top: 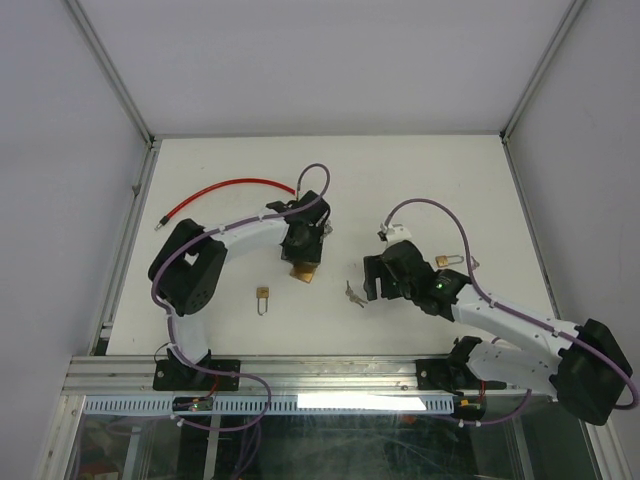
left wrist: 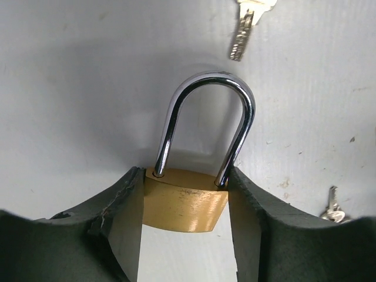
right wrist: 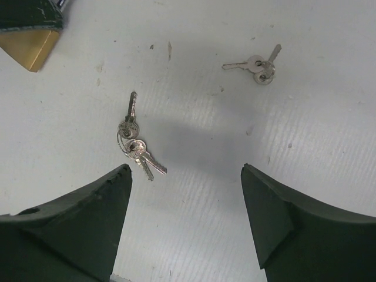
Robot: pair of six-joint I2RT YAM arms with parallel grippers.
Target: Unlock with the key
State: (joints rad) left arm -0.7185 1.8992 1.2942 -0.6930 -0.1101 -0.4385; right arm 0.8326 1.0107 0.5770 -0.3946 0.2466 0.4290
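Currently we log: left end effector (left wrist: 185, 194) clamped on brass padlock (left wrist: 185, 210) body, shackle (left wrist: 211, 79) closed, presumably steadying it for insertion; right end effector (right wrist: 185, 170) spread above key bunch (right wrist: 134, 144) on tabletop (right wrist: 235, 117), poised to pick.

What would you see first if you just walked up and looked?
A brass padlock with a shiny shackle, pinched by the left gripper mid-table. A bunch of keys lies just ahead of the open right gripper. A red cable curves at the far left.
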